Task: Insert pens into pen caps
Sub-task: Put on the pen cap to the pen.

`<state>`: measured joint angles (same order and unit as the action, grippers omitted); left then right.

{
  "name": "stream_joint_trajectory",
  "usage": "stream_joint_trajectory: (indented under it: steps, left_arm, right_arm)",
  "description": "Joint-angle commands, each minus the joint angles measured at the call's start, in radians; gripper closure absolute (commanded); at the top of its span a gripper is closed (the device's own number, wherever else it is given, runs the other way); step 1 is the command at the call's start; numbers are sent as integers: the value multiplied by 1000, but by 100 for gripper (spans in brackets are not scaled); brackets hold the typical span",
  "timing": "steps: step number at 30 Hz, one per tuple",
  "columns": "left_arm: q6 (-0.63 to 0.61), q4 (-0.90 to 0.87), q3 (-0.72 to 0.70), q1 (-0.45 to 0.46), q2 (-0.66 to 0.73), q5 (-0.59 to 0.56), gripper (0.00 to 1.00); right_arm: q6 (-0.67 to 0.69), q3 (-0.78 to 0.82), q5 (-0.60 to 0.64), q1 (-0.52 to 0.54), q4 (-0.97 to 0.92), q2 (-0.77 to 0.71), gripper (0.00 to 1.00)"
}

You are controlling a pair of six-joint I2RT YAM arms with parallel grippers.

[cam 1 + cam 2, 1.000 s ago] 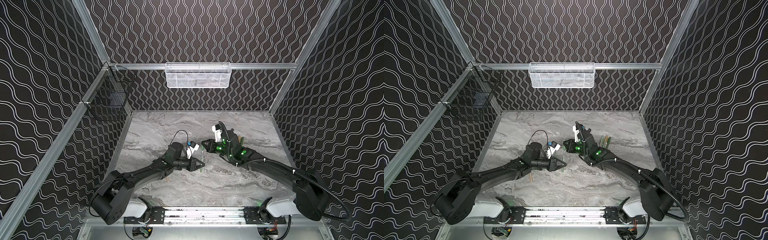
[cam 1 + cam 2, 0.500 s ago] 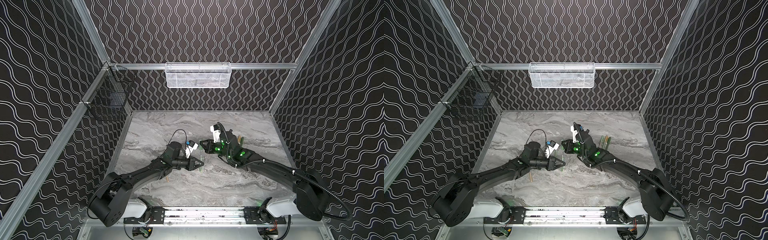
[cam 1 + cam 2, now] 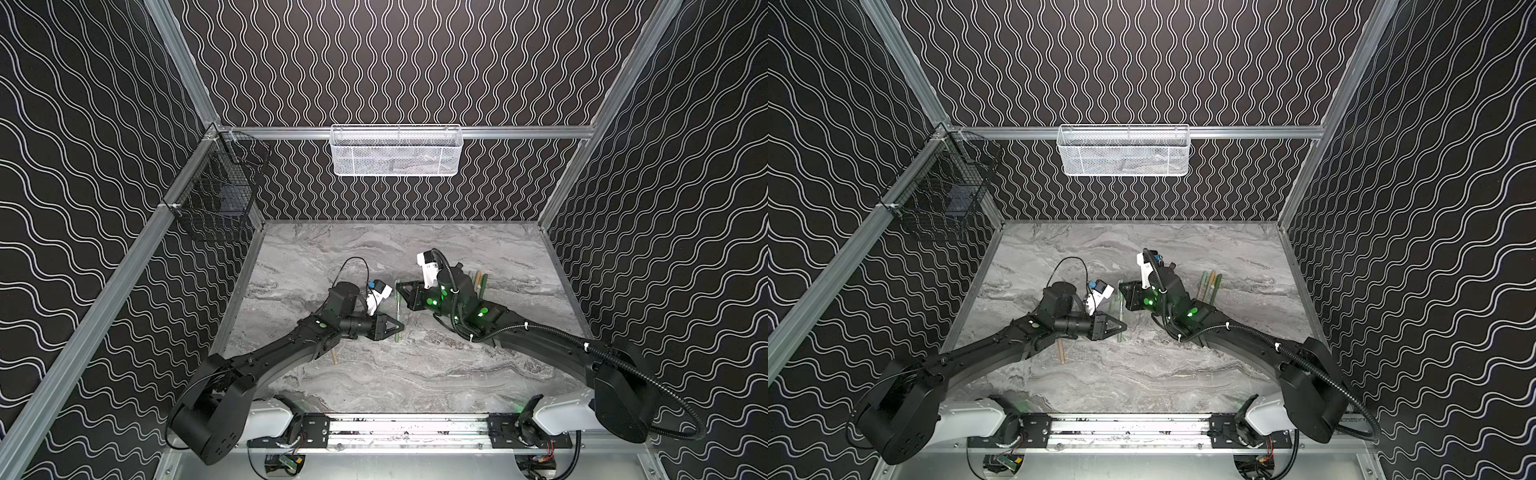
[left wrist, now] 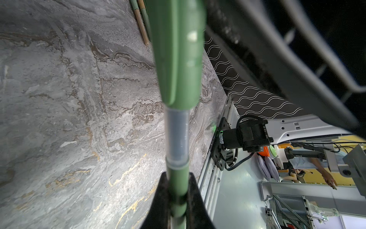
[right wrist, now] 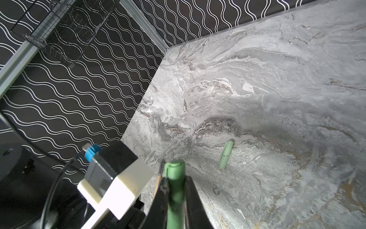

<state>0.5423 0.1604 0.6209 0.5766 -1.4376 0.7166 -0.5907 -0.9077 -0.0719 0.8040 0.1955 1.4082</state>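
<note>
A thin green pen [image 4: 177, 178] meets a thick green clip cap [image 4: 178, 59] over the grey marble table [image 3: 415, 374].
The left gripper [image 3: 400, 326] is clamped on the pen, the right gripper [image 5: 175, 178] on the cap; the pen's tip is hidden inside. A tan-orange pen [image 3: 333, 356] lies half under the left arm, more pens [image 3: 1211, 282] partly behind the right arm, a pale green cap [image 5: 226, 155] loose. The right gripper has edged nearer the left.

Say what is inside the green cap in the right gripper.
The green pen, held by the left gripper, enters the green cap at its mouth. Its clear section shows outside; the tip and its depth are hidden by the cap's wall.
</note>
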Motion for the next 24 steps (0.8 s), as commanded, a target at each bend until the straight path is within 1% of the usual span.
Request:
stream_joint_trajectory:
  steps: [1, 5, 13, 14, 16, 20, 24]
  left_arm:
    - [-31, 62, 16, -9, 16, -40, 100]
    - [-36, 65, 16, -9, 39, -44, 100]
    - [-55, 43, 34, -9, 78, -59, 100]
    - [-59, 41, 39, -9, 78, -58, 100]
    - [-59, 41, 43, -9, 75, -48, 100]
    - [-43, 75, 30, -8, 64, -18, 100]
    - [-35, 91, 28, -6, 71, 0, 100]
  right_arm:
    - [-6, 7, -21, 7, -56, -5, 85]
    - [-31, -4, -10, 7, -100, 7, 85]
    - [-52, 29, -82, 7, -50, -25, 84]
    - [-59, 32, -88, 6, -45, -33, 83]
    - [-68, 31, -99, -3, -44, -56, 76]
    - [-52, 8, -109, -18, -52, -102, 66]
    - [-33, -2, -156, -59, -60, -142, 57]
